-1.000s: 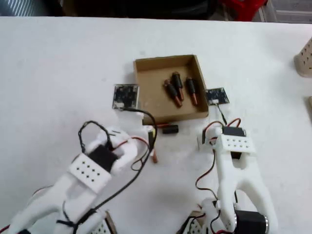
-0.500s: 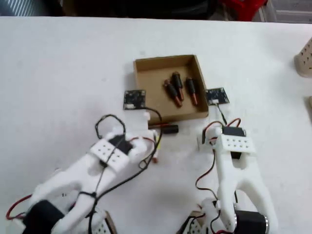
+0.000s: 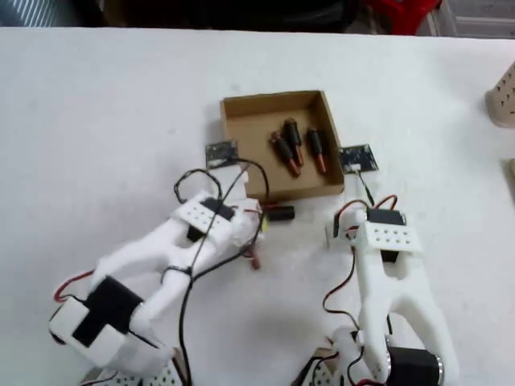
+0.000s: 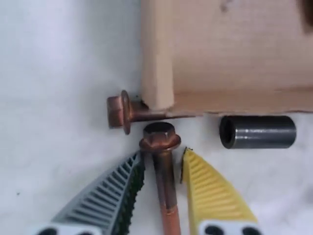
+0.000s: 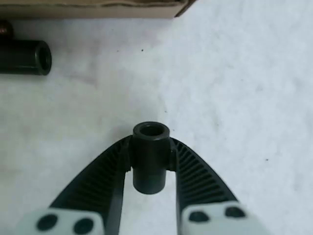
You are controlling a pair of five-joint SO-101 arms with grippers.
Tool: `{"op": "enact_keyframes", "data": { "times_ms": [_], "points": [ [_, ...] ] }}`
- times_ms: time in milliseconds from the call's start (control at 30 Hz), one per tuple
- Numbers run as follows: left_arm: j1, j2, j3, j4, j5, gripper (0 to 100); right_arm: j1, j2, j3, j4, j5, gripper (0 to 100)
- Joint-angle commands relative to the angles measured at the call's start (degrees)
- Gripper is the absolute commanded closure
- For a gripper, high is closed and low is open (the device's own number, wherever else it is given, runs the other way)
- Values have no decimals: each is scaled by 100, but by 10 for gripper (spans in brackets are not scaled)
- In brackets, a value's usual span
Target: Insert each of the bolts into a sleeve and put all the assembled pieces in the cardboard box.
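In the left wrist view my left gripper (image 4: 161, 156) is open, its grey and yellow fingertips on either side of a copper bolt (image 4: 163, 171) that lies on the table. A second bolt (image 4: 122, 111) rests against the corner of the cardboard box (image 4: 156, 58). A loose black sleeve (image 4: 257, 131) lies by the box wall. My right gripper (image 5: 150, 147) is shut on another black sleeve (image 5: 149, 161) just above the table. From above, the box (image 3: 273, 98) holds three assembled pieces (image 3: 294, 146), and the left arm (image 3: 205, 225) covers most of the bolt (image 3: 255, 259).
Small circuit boards (image 3: 221, 153) (image 3: 358, 158) sit at either side of the box. A beige pegged block (image 3: 503, 96) stands at the right edge. The right arm (image 3: 386, 241) rests near the box's front right corner. Cables loop around both arms.
The left arm has swung right towards the box and brought its gripper over the bolt on the table. The right arm has not moved.
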Motion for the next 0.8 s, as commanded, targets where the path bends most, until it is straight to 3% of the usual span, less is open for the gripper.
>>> {"op": "enact_keyframes", "data": {
  "times_ms": [0,100,233,567,767],
  "points": [
    [-84,57,-360,123,70,842,4,-189,-26,-31,79,982],
    [-75,57,-352,114,44,853,13,-189,-26,-31,79,982],
    [31,57,-352,123,18,992,13,-189,-26,-31,79,982],
    [119,-242,-334,510,-237,980,-4,-189,35,-57,79,982],
    [110,-778,158,299,-1248,980,-13,-233,35,-66,26,982]
  ]
}}
